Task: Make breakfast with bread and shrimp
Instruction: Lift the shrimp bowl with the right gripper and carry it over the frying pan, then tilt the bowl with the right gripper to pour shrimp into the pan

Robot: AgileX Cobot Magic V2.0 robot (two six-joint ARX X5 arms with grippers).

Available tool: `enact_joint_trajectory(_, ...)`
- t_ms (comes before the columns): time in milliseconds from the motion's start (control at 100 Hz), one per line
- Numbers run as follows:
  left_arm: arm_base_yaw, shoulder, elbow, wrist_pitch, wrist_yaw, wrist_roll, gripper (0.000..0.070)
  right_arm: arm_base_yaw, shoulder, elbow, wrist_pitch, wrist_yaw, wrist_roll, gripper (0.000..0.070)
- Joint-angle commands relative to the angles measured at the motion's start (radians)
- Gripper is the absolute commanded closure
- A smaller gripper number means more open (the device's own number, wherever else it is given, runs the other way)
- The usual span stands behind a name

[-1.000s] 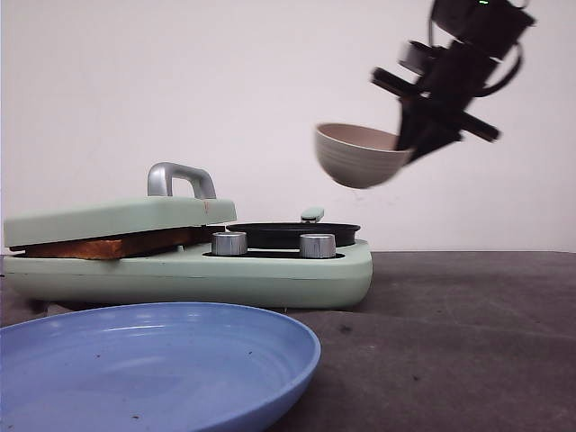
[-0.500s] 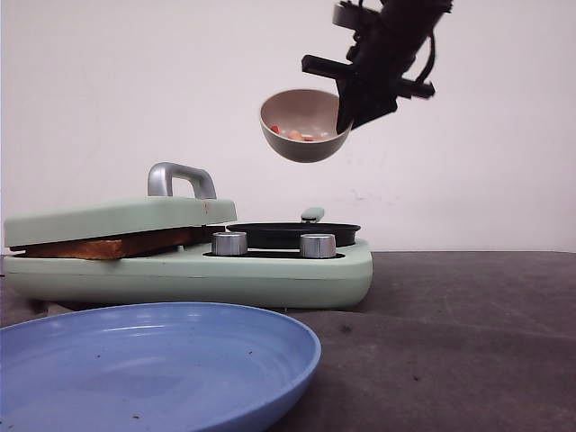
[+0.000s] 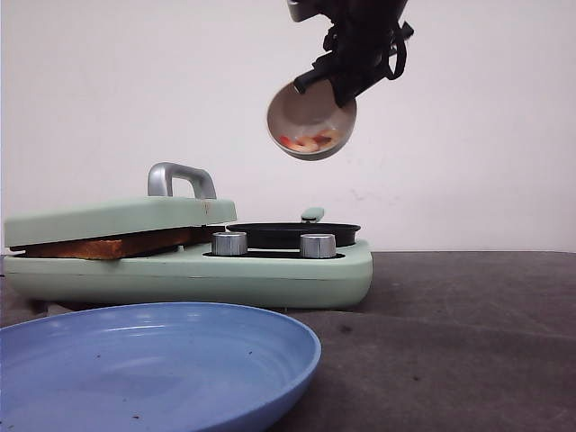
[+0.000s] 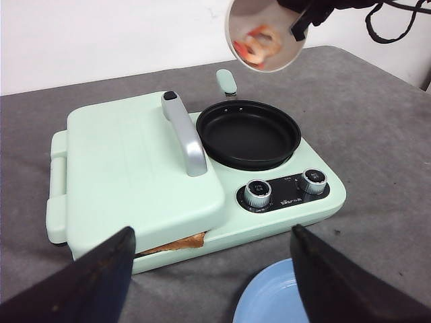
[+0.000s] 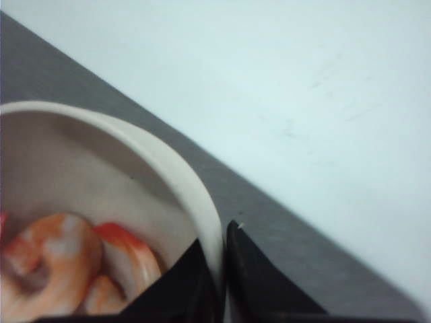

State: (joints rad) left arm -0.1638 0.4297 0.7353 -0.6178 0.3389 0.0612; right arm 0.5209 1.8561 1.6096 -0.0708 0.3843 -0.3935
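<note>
**Bowl of shrimp tilting above the black pan**

Nearest in the front view, a wide blue ceramic plate (image 3: 153,364) is lying on the dark grey table (image 3: 450,342), its near edge cut off by the frame; behind it a pale green breakfast cooker (image 3: 193,265) is sitting with its hinged lid (image 4: 135,168) resting down on a slice of brown-crusted bread (image 3: 108,245), so only the crust edge is showing and a second slice cannot be made out; beside the lid a round black pan (image 4: 248,133) is sitting in the cooker behind two silver knobs (image 3: 229,243).

Above the pan, well clear of it, the right gripper (image 3: 335,90) is pinching the rim of a beige ribbed bowl (image 3: 310,121), one finger inside and one outside, tipping its mouth towards the camera; the orange-pink and whitish curled shrimp (image 3: 306,142) are lying against the bowl's lower wall; their count is hard to tell.

The left gripper (image 4: 212,279) is hanging near the cooker with its dark fingers (image 4: 81,282) spread wide, holding nothing.
</note>
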Motion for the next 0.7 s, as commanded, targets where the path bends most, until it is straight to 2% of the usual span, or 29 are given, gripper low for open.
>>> enact_joint_trajectory(0,0.0,0.002,0.004,0.012,0.002,0.015,0.0311,0.019,0.037,0.021,0.032,0.047,-0.101,0.07)
enact_joint_trajectory(90,0.0,0.002,0.004,0.011,0.002,0.029,0.0311,0.03,0.062,0.021,0.072,0.076,-0.152,0.07)
enact_joint_trajectory(230,0.0,0.002,0.004,0.011,0.002,0.043,0.0311,0.06,0.122,0.021,0.156,0.197,-0.278,0.07)
enact_joint_trajectory(330,0.0,0.001,0.004,0.01,0.002,0.06,0.0311,0.081,0.162,0.021,0.217,0.251,-0.361,0.07)
enact_joint_trajectory(690,0.0,0.001,0.004,0.011,0.002,0.104,0.0311,0.125,0.185,0.021,0.471,0.353,-0.587,0.07)
